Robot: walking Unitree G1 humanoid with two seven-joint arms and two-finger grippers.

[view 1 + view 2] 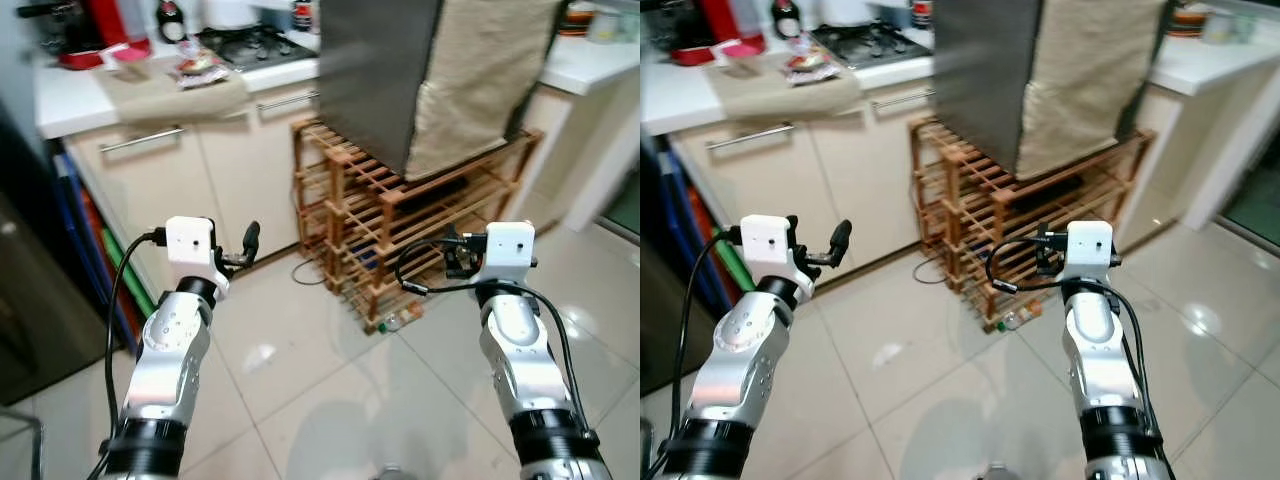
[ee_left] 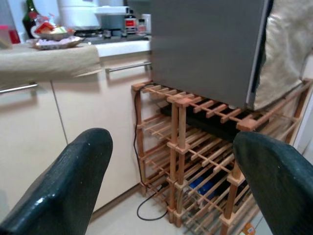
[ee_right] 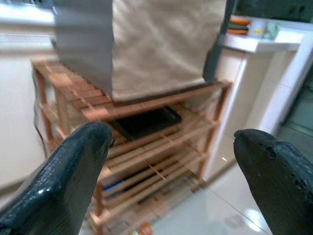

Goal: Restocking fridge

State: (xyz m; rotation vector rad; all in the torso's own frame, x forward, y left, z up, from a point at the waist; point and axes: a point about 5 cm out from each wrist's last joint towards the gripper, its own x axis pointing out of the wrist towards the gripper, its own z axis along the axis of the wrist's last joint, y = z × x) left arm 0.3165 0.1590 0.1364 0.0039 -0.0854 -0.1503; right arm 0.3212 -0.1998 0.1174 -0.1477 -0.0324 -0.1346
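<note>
My two arms are silver with black cuffs. White camera boxes cap each wrist. Black cables loop alongside.

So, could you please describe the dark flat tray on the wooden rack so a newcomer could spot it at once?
Start at the grey fridge draped with a beige cloth, which stands on a slatted wooden rack. On the shelf directly beneath the fridge lies the tray. It is the only flat black thing among the pale orange slats.
</note>
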